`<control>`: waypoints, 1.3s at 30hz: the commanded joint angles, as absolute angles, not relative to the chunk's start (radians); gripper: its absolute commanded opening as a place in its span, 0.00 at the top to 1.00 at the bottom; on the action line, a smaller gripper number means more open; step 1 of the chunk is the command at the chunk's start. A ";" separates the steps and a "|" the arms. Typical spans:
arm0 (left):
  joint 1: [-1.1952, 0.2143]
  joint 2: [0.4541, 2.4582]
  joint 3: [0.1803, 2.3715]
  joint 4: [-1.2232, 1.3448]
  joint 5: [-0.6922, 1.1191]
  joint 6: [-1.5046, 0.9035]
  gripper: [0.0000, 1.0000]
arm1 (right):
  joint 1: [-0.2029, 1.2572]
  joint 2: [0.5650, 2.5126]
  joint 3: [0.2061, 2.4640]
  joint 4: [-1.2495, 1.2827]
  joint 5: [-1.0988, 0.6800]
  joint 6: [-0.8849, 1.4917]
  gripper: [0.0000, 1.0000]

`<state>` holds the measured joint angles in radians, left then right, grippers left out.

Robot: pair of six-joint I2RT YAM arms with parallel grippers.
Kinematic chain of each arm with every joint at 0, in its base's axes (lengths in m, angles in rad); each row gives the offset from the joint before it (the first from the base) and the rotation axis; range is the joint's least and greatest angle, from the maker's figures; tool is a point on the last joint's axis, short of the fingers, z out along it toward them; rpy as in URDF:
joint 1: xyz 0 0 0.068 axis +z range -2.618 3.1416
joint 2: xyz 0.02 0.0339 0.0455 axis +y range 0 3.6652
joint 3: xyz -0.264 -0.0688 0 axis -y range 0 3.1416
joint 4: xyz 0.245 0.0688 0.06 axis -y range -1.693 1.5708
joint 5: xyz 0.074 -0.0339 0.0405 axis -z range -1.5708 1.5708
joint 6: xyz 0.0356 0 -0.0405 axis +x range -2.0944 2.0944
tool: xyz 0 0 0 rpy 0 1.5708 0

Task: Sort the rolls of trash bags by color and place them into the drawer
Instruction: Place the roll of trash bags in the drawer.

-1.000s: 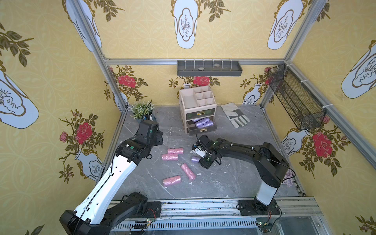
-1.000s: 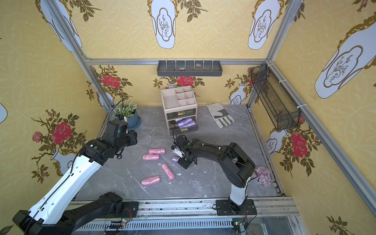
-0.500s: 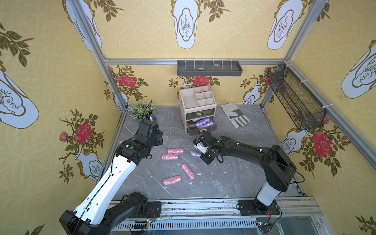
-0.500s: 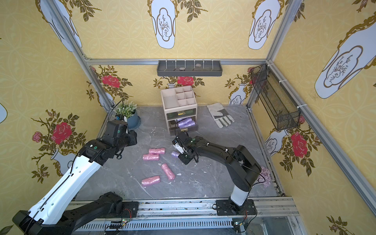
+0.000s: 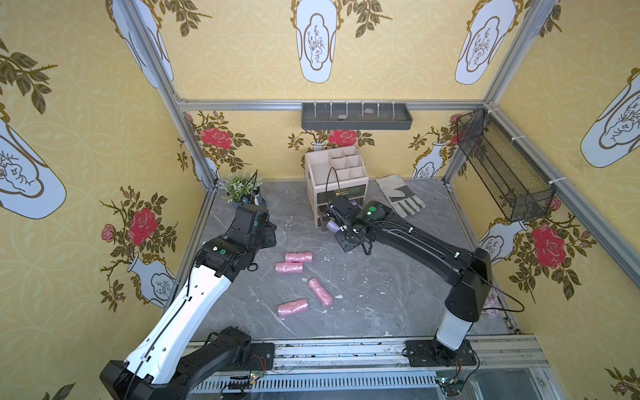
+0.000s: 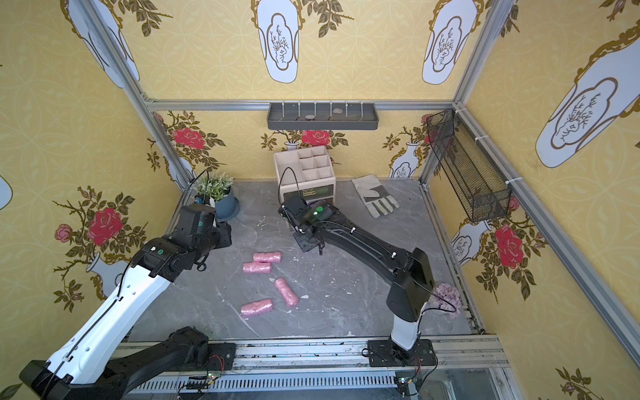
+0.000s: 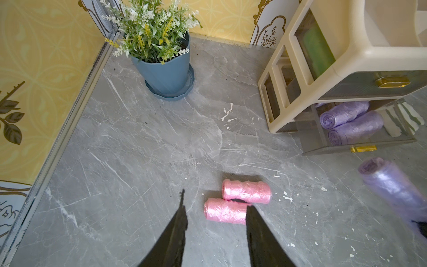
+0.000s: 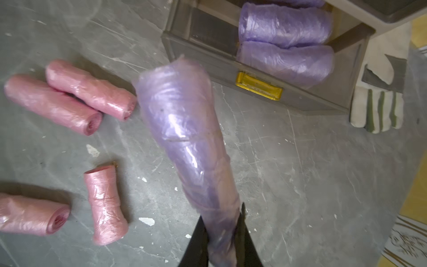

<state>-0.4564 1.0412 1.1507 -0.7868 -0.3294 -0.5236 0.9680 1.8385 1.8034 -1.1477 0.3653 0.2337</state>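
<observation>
Reading the grey table (image 5: 381, 294) in the top views as a clock face with twelve at the back wall, a potted plant (image 6: 217, 188) is standing in the ten o'clock corner. Just toward the plant's five o'clock, the left claw (image 7: 216, 208) is hovering over the table, released. Its two fingers are standing apart and gripping nothing.

Four pink rolls are lying loose on the table. The first pink roll (image 5: 298, 257) and the second pink roll (image 5: 289, 267) are lying side by side and touching, at nine o'clock of the table's centre. The third pink roll (image 5: 320, 291) is lying at seven o'clock, and the fourth pink roll (image 5: 292, 308) is lying near it, toward its own eight o'clock.

The beige chest (image 5: 336, 173) is standing at twelve o'clock, with green showing through its side beside the shut top drawer (image 7: 369, 84). A lower drawer (image 8: 265, 76) is standing pulled out, and three lilac rolls (image 8: 284, 25) are lying in it side by side.

At the chest's six o'clock, the right claw (image 8: 221, 215) is clenching one end of a lilac roll (image 8: 184, 129). It is holding this roll off the table, just in front of the open drawer.

A work glove (image 5: 400, 199) is lying at one o'clock. A lilac flower cluster (image 6: 446, 298) is lying at four o'clock, beside the right arm's base.
</observation>
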 commanded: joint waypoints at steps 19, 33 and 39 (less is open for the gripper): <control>-0.443 0.973 1.124 -0.809 -0.348 -0.517 0.56 | 0.945 2.166 2.213 -1.312 0.696 0.007 0.82; -0.434 0.956 1.097 -0.797 -0.333 -0.520 0.56 | 0.895 2.275 2.302 -1.243 0.690 -0.145 0.81; -0.433 0.951 1.092 -0.798 -0.334 -0.518 0.56 | 0.881 2.314 2.329 -1.199 0.677 -0.193 0.80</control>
<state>-0.4335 0.9531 1.1004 -0.8085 -0.3363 -0.5167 0.8875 2.2963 2.3161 -1.2732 0.6918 -0.1650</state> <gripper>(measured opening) 0.437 0.197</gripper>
